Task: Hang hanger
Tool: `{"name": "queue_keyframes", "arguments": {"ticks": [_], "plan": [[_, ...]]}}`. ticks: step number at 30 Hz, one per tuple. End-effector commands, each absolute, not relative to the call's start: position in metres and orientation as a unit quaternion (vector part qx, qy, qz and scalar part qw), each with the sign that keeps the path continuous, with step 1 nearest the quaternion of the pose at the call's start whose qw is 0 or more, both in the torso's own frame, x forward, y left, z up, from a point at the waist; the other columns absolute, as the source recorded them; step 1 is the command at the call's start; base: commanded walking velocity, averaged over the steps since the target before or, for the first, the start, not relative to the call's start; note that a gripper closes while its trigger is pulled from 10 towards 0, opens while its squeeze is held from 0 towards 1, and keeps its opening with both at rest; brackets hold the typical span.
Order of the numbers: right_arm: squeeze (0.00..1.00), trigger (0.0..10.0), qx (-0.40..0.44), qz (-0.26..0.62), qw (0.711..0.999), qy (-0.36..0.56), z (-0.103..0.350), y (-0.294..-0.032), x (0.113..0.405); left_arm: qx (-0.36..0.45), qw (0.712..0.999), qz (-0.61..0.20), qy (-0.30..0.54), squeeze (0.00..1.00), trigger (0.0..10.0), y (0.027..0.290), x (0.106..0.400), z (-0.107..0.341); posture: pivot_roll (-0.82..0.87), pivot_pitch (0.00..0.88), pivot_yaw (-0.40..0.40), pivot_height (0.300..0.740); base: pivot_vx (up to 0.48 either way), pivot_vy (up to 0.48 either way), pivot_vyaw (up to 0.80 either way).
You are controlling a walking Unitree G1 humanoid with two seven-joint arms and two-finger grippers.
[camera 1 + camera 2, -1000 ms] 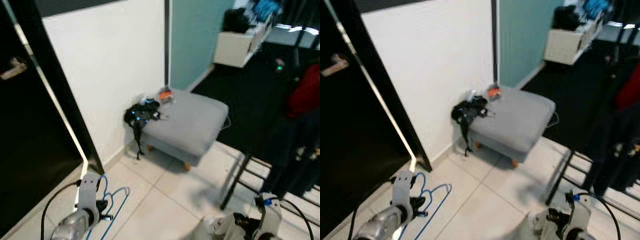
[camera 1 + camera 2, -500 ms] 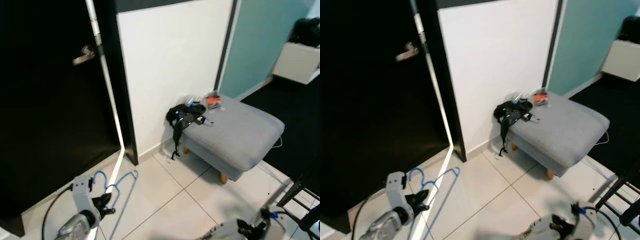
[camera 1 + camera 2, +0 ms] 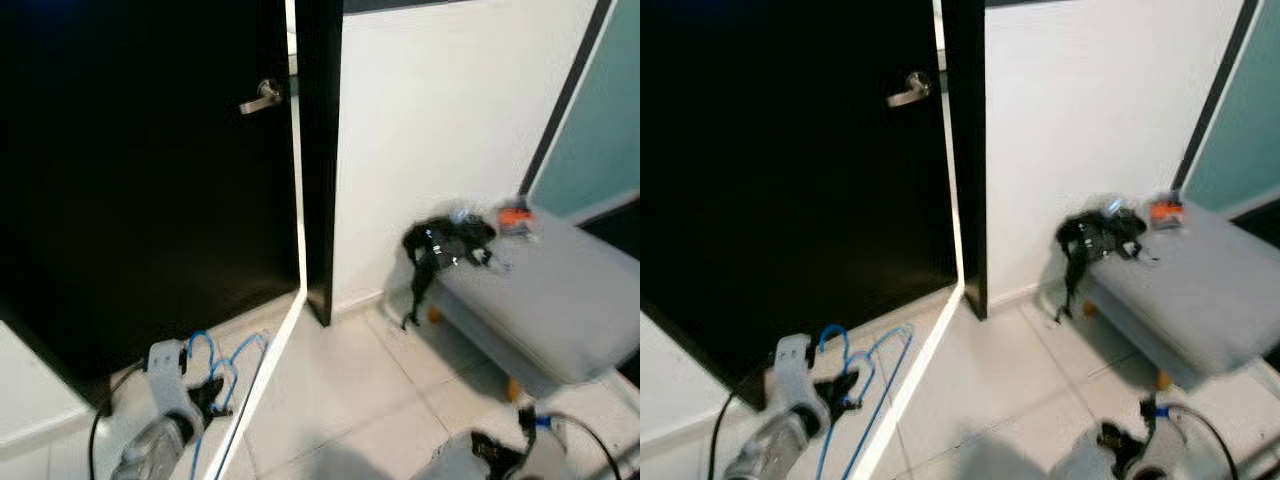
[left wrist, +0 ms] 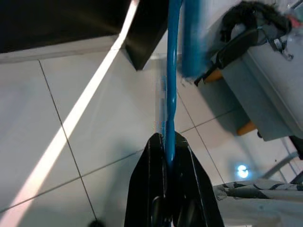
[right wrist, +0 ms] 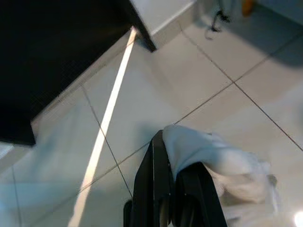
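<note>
A blue wire hanger (image 3: 222, 358) hangs low at my left, just above the pale tiles beside the dark door. My left gripper (image 3: 207, 396) is shut on its wire. In the left wrist view the two black fingers (image 4: 154, 161) pinch the blue hanger (image 4: 171, 71) between them. Low on my right, my right gripper (image 5: 171, 156) is shut on a bunched white cloth (image 5: 222, 165), which bulges out past the fingers over the floor.
A black door (image 3: 150, 200) with a silver lever handle (image 3: 262, 97) stands ajar, its edge (image 3: 318, 160) against the white wall. A grey ottoman (image 3: 560, 310) at the right carries a black strapped bag (image 3: 445, 243) and an orange item (image 3: 515, 215). Pale tiles (image 3: 350, 400) lie in front.
The camera has swung left: the door now takes up the left half and the ottoman sits further right. Both grippers keep their holds.
</note>
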State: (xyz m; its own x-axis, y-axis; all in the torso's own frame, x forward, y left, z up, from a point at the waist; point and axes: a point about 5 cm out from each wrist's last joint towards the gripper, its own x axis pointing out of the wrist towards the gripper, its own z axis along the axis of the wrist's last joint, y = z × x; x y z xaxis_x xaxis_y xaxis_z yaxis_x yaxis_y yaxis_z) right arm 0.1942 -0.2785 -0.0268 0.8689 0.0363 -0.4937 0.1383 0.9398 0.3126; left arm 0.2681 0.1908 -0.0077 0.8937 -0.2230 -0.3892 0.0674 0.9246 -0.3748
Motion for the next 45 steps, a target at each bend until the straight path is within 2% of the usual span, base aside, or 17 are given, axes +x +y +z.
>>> {"name": "queue_keyframes", "arguments": {"ticks": [1, 13, 19, 20, 21, 23, 27, 32, 37, 40, 45], "plan": [[0.0, 10.0, 0.17, -0.022, 0.953, 0.25, -0.027, -0.275, 0.196, -0.172, 0.957, -0.066, 0.222, 0.0, 10.0, 0.197, 0.265, -0.01, 0.0, 0.051, -0.013, 0.74, 0.0, 0.0, 0.73], [0.0, 10.0, 0.174, -0.015, 0.952, 0.25, -0.03, -0.275, 0.191, -0.142, 0.967, -0.056, 0.204, 0.0, 10.0, 0.201, 0.259, -0.011, -0.01, 0.065, -0.034, 0.74, 0.0, 0.0, 0.73], [0.0, 10.0, 0.176, -0.016, 0.952, 0.248, -0.031, -0.277, 0.187, 0.03, 0.982, -0.054, 0.179, 0.0, 10.0, 0.201, 0.252, -0.007, -0.01, 0.069, -0.032, 0.74, 0.0, 0.0, 0.73], [0.0, 10.0, 0.177, -0.016, 0.952, 0.248, -0.03, -0.277, 0.187, 0.083, 0.98, -0.055, 0.174, 0.0, 10.0, 0.202, 0.251, -0.006, -0.01, 0.069, -0.032, 0.74, 0.0, 0.0, 0.73], [0.0, 10.0, 0.177, -0.016, 0.952, 0.248, -0.03, -0.277, 0.187, 0.083, 0.98, -0.055, 0.174, 0.0, 10.0, 0.202, 0.251, -0.006, -0.01, 0.069, -0.032, 0.74, 0.0, 0.0, 0.73], [0.0, 10.0, 0.178, -0.014, 0.952, 0.247, -0.03, -0.276, 0.188, 0.163, 0.971, -0.044, 0.169, 0.0, 10.0, 0.209, 0.245, -0.006, -0.01, 0.067, -0.035, 0.74, 0.0, 0.0, 0.73], [0.0, 10.0, 0.179, -0.011, 0.953, 0.246, -0.03, -0.275, 0.189, 0.187, 0.965, -0.046, 0.177, 0.0, 10.0, 0.213, 0.236, -0.011, 0.0, 0.066, -0.038, 0.74, 0.0, 0.0, 0.73], [0.0, 10.0, 0.18, -0.006, 0.953, 0.243, -0.028, -0.275, 0.193, 0.313, 0.938, -0.015, 0.145, 0.0, 10.0, 0.222, 0.227, -0.006, 0.0, 0.071, -0.042, 0.74, 0.0, 0.0, 0.72], [0.0, 10.0, 0.179, -0.004, 0.954, 0.241, -0.026, -0.274, 0.195, 0.326, 0.931, 0.012, 0.163, 0.0, 10.0, 0.227, 0.219, -0.014, 0.0, 0.073, -0.042, 0.74, 0.0, 0.0, 0.72], [0.0, 10.0, 0.179, -0.004, 0.954, 0.24, -0.026, -0.275, 0.196, 0.371, 0.912, 0.038, 0.171, 0.0, 10.0, 0.233, 0.212, -0.016, 0.01, 0.077, -0.047, 0.74, 0.0, 0.0, 0.72], [0.0, 10.0, 0.179, -0.003, 0.955, 0.238, -0.025, -0.275, 0.197, 0.376, 0.909, 0.047, 0.172, 0.0, 10.0, 0.235, 0.212, -0.015, 0.01, 0.079, -0.05, 0.74, 0.0, 0.0, 0.72]]}}
